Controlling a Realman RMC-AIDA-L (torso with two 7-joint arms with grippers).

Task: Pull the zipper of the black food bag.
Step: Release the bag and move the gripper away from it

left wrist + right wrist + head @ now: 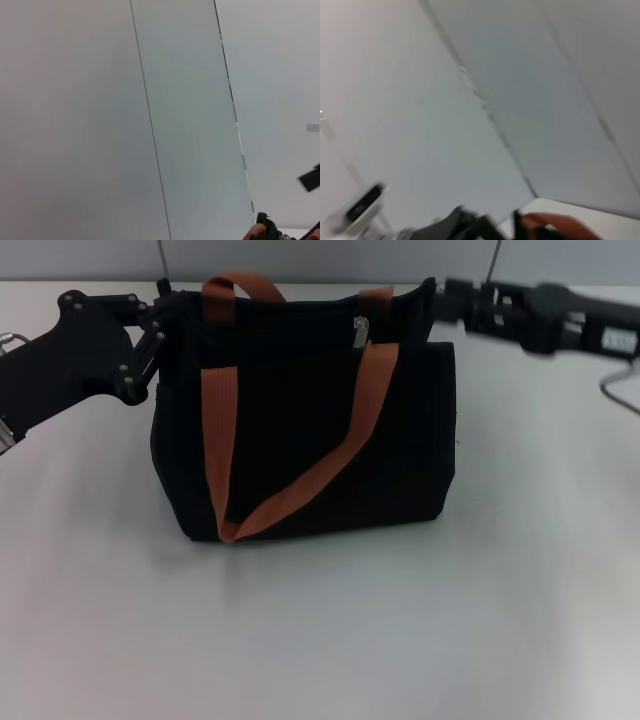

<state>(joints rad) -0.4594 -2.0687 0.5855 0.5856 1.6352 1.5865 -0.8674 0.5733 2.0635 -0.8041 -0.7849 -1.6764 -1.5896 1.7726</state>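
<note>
The black food bag (300, 440) stands upright in the middle of the white table, its orange-brown straps (300, 485) forming a V on its front. The zipper (360, 332), a small silver pull tab, hangs at the bag's upper front, right of centre, by the right strap. My left gripper (158, 338) is against the bag's upper left corner. My right gripper (432, 300) is at the bag's upper right corner, apart from the pull tab. A bit of orange handle shows in the left wrist view (254, 232) and in the right wrist view (555, 225).
The white table (320, 640) stretches wide in front of and beside the bag. A thin grey cable (618, 385) loops at the right edge. Grey wall panels (190, 100) stand behind the table.
</note>
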